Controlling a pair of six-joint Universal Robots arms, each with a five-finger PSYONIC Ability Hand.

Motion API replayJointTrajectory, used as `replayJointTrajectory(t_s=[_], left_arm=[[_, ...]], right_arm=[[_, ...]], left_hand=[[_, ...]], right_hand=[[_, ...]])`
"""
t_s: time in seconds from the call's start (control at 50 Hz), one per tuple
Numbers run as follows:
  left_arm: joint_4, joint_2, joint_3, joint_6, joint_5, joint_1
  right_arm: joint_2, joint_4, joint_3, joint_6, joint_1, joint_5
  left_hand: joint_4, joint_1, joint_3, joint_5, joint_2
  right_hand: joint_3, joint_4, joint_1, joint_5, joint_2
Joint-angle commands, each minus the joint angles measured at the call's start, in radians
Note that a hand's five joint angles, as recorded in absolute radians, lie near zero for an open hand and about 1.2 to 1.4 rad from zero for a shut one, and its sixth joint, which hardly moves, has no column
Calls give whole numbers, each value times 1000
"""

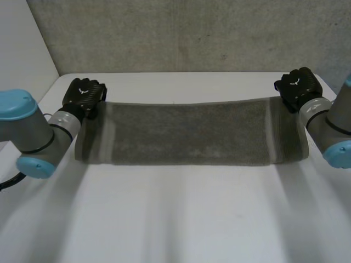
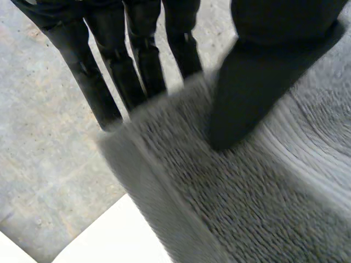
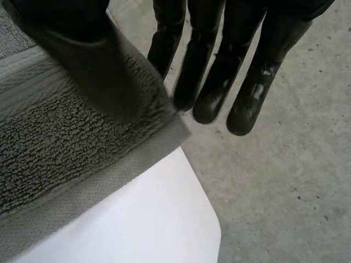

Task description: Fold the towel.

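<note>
Grey towel [image 1: 189,131] lies stretched longways across the far part of the white table [image 1: 175,219]. Left hand [image 1: 83,96] pinches its far left corner and right hand [image 1: 298,86] its far right one, thumbs on top. From overhead the hands' backs hide the fingers

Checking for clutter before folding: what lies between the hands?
In the head view, the towel spans from the left hand to the right hand, each pinching a far corner; nothing rests on it.
</note>
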State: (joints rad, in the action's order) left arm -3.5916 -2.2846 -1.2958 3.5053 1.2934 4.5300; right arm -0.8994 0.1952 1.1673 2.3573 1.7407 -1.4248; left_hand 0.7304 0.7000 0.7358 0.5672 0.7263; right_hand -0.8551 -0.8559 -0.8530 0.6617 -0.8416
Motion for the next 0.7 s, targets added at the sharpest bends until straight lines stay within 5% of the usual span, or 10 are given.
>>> replayJointTrajectory(t_s=[0.02,0.16,0.38,0.52,0.7], left_arm=[[-1,-36,23,3,4,-23],[4,-18,6,1,18,-23],[-1,252,-298,-9,89,-8],[-68,372,-499,-67,87,-29],[-162,382,-556,-215,87,-28]], right_arm=[[31,3,-17,-3,2,-6],[-77,17,29,72,-1,-9],[-303,-116,264,96,-6,3],[-300,-299,342,102,-18,9],[-224,-110,446,102,-64,52]], left_hand=[[-556,-525,-561,-567,-552],[-556,-525,-561,-567,-552],[-552,-522,-557,-563,-548],[-552,-522,-557,-563,-548],[-546,-516,-552,-558,-542]], right_hand=[[681,681,678,-662,667],[681,681,678,-662,667],[681,681,678,-662,667],[574,575,572,-555,560],[404,404,401,-385,390]])
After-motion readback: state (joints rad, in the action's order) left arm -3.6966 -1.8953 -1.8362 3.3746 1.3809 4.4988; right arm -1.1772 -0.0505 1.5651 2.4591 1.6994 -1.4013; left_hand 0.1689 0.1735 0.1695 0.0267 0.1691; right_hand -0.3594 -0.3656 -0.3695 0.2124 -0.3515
